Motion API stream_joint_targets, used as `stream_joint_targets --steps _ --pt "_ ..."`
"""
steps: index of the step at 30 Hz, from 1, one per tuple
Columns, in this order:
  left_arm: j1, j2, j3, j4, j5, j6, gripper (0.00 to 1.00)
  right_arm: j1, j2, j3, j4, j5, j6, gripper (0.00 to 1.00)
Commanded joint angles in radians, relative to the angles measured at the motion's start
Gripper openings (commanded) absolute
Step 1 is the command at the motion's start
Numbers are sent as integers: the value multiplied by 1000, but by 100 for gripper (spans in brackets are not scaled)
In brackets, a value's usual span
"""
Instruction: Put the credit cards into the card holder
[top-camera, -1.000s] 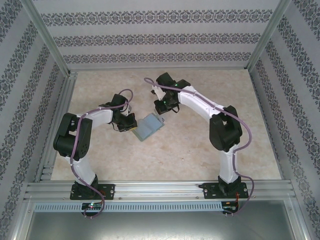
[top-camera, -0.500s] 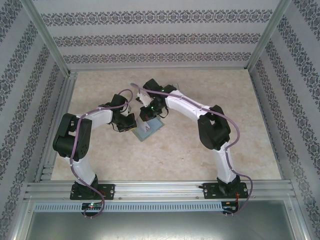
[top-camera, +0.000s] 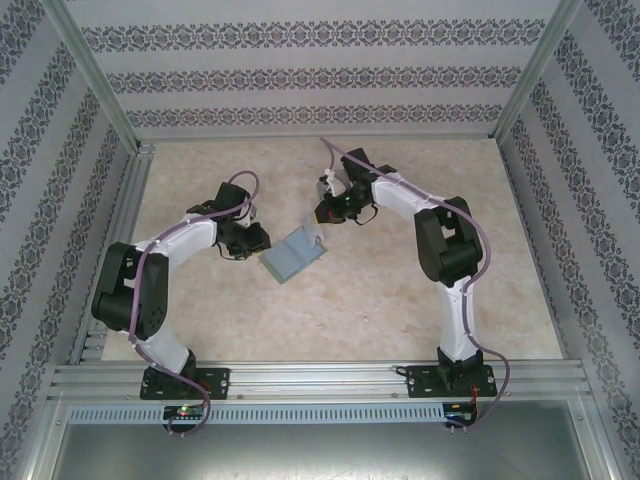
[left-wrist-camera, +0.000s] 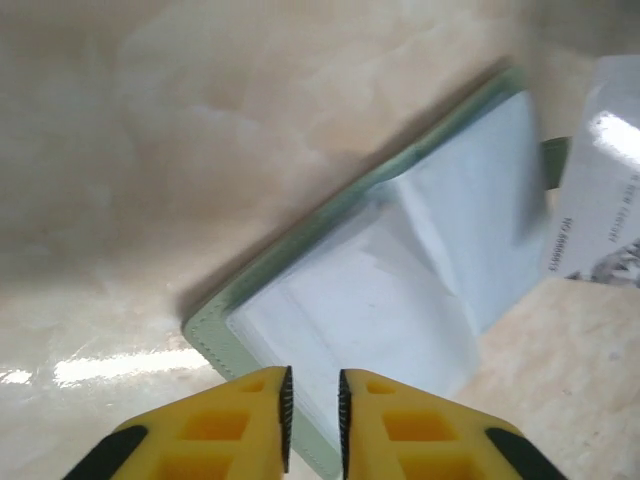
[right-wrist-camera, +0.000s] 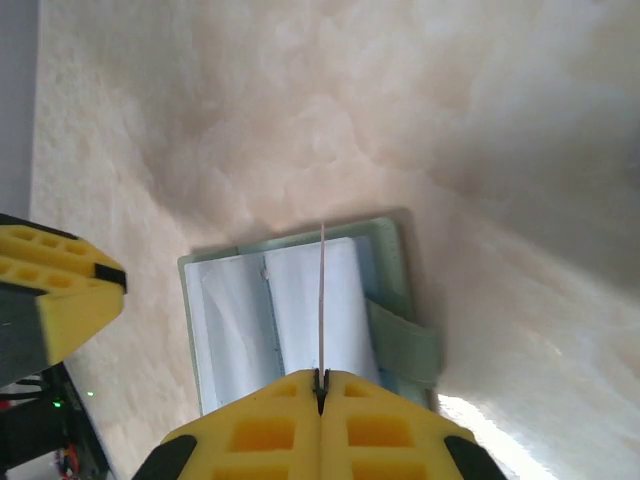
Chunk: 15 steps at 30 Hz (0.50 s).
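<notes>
Holding one credit card pinched upright in the right gripper, above the open card holder.
Card holder: grey-green, lying open flat on the beige table between the two arms, pale blue sleeves facing up, strap tab at one side. Credit card: white, printed, clamped edge-on by the right gripper's closed fingers, apart from the sleeves. Left gripper: jaws parted by a narrow gap, nothing between them, just beside the holder's near corner.

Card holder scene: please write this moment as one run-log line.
right jaws: shut on one credit card beside open card holder | left jaws: slightly parted at holder's edge | card not yet inserted
</notes>
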Motion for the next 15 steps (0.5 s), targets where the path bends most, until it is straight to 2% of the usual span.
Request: stream_joint_targets --steps 1,6,12,15 --pt "-33 -18 48 -34 0 -21 26 23 -27 -8 72 -124 19 1" --pt "-82 41 51 49 57 -84 27 24 1 -16 114 -148 27 1" --pt "-89 115 0 219 119 -168 25 11 13 -23 134 -116 40 1" --pt "-92 148 2 227 127 -171 22 17 12 -23 135 -117 44 0"
